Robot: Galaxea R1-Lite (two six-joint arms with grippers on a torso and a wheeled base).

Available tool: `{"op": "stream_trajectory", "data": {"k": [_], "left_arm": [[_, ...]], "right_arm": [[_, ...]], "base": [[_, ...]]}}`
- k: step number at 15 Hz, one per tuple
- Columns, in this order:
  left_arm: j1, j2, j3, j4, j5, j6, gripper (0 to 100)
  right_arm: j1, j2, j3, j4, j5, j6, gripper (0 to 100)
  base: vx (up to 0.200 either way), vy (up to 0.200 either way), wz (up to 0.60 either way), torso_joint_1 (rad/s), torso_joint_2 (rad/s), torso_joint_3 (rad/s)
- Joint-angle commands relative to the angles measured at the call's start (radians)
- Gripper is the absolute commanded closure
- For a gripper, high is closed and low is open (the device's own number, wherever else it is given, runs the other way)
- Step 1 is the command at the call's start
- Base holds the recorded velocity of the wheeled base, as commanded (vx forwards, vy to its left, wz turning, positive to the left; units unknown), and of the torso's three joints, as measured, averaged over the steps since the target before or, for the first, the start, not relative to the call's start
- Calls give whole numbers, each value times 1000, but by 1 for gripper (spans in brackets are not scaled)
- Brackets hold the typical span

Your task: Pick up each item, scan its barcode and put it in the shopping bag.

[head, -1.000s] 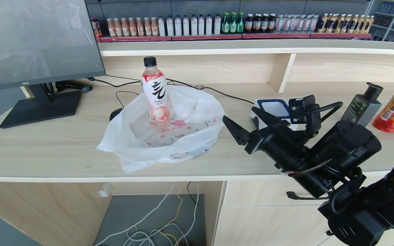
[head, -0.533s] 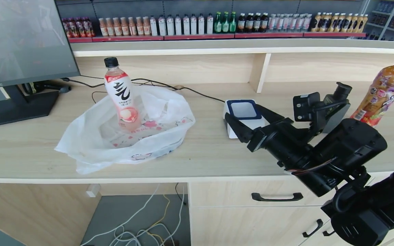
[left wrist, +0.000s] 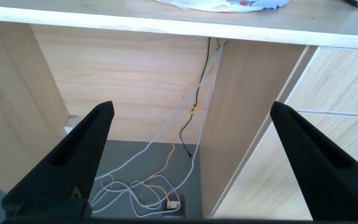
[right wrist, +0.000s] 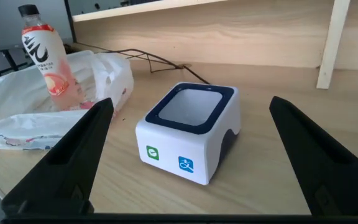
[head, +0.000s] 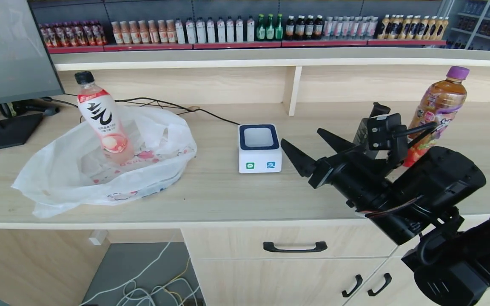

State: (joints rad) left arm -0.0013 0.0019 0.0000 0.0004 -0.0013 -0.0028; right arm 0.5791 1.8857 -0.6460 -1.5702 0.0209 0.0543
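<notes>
A pink peach-drink bottle stands upright inside the white shopping bag at the counter's left. The white barcode scanner sits mid-counter. My right gripper hovers open and empty just right of the scanner, fingers pointing at it. Behind that wrist stands a dark pump bottle, mostly hidden, and an amber bottle with a purple cap. The right wrist view has the scanner between the open fingers, with the bottle and bag beyond. My left gripper is open and empty below counter level.
A monitor stands at the far left, and black cables run behind the bag. An upright wooden divider rises at the back. Drawers with black handles sit under the counter. Loose cables lie on the floor.
The head camera has swung right, so the whole picture slid left and the amber bottle came fully into view. The right gripper, still open, now stands right of the scanner instead of in front of it.
</notes>
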Motion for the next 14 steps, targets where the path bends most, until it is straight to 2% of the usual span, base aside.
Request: {"op": "stream_trajectory", "data": {"k": [1, 7, 14], "left_arm": [[0, 0, 0, 0, 0, 0, 0], [0, 0, 0, 0, 1, 0, 0], [0, 0, 0, 0, 0, -2, 0]], "right_arm": [[1, -8, 2, -1, 1, -1, 0], [1, -71, 39, -1, 1, -1, 0], [18, -79, 62, -1, -2, -21, 0]], "base": [[0, -200, 0, 2, 7, -2], [0, -200, 0, 2, 0, 3], [0, 0, 0, 0, 0, 0]]}}
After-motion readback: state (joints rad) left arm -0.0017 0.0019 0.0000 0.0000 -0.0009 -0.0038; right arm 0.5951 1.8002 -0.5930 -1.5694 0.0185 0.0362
